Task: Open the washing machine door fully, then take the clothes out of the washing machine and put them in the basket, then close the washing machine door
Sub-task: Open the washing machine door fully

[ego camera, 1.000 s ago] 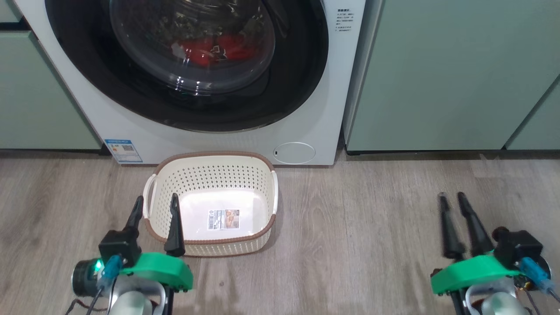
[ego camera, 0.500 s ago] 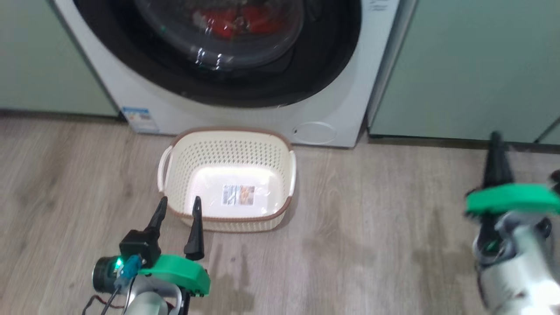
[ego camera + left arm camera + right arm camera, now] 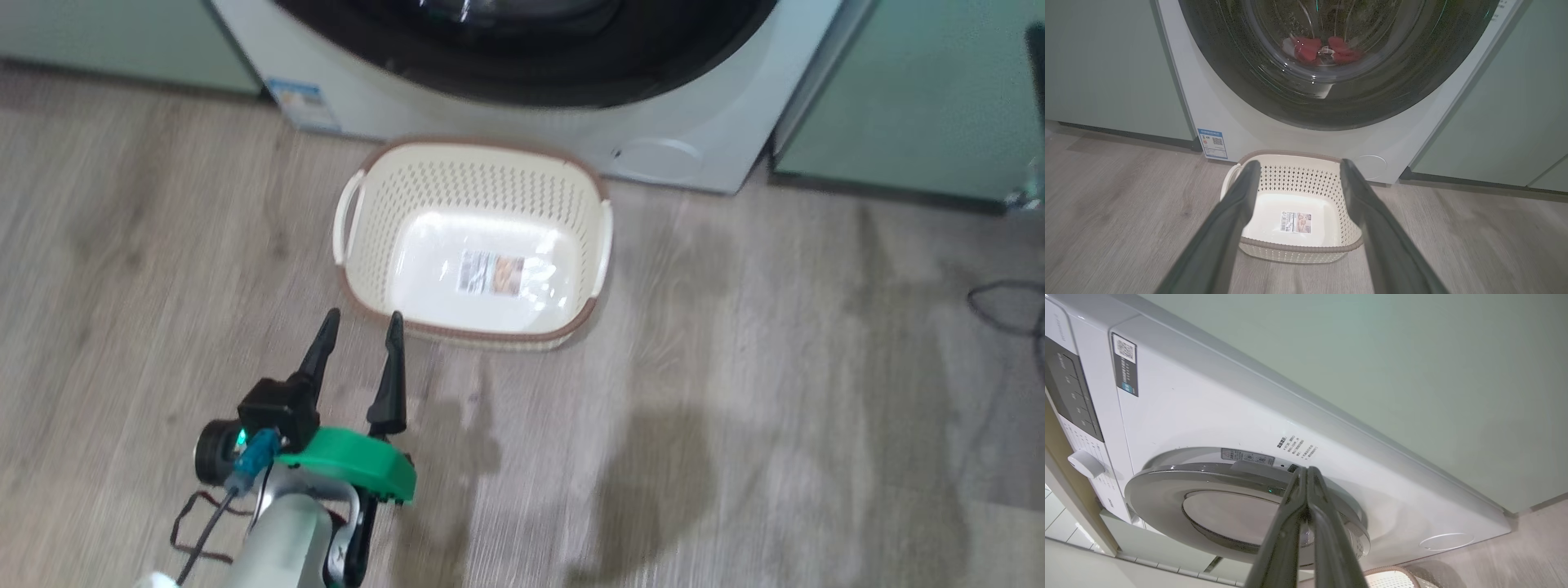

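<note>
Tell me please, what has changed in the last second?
The right gripper shut and rose toward the rim of the washing machine door, gripping nothing. The head camera tilted down, so its picture shifted. The left gripper stays open before the empty basket; the clothes stay inside behind the shut door.

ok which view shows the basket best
Head view: the whole basket from above, inside and rim. Left wrist view has it partly behind the fingers; right wrist view catches a sliver of rim.
</note>
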Tool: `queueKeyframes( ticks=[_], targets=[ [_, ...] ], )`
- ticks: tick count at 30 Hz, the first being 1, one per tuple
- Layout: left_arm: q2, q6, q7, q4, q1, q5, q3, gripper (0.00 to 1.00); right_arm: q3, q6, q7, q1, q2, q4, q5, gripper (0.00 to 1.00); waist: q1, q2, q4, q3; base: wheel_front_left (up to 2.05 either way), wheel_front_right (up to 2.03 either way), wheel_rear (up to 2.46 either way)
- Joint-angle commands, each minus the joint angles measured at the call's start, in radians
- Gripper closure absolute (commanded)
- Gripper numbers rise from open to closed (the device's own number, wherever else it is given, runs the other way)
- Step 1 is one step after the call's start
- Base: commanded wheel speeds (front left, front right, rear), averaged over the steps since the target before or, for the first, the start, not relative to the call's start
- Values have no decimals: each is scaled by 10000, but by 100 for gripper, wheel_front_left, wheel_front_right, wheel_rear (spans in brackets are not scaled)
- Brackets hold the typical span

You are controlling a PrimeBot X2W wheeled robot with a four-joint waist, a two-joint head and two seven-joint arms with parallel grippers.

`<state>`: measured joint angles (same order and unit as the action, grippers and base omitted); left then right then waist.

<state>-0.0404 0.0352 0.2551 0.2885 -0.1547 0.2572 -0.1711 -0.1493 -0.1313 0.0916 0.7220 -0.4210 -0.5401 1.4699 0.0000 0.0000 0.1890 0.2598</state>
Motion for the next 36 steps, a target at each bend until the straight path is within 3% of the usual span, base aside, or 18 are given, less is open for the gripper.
queueKeyframes(
  ticks=[1,10,18,36],
  targets=[
    [-99,-10,67,-358,-378,95,246,0,-198,6,420,409,-304,383,233,100,0,0,349,555,0,0,0],
    [-99,66,67,-635,-774,430,-59,0,-125,6,2958,2283,-1096,20,1411,100,0,0,835,1684,0,0,0],
    [-99,137,67,-771,-1118,656,-319,0,-375,6,4430,3675,-1348,-637,1446,100,0,0,1173,2398,0,0,0],
    [-99,298,67,-976,-1512,955,-704,0,-900,6,4677,5415,-1017,-1468,768,100,0,0,1634,3021,0,0,0]
  ],
)
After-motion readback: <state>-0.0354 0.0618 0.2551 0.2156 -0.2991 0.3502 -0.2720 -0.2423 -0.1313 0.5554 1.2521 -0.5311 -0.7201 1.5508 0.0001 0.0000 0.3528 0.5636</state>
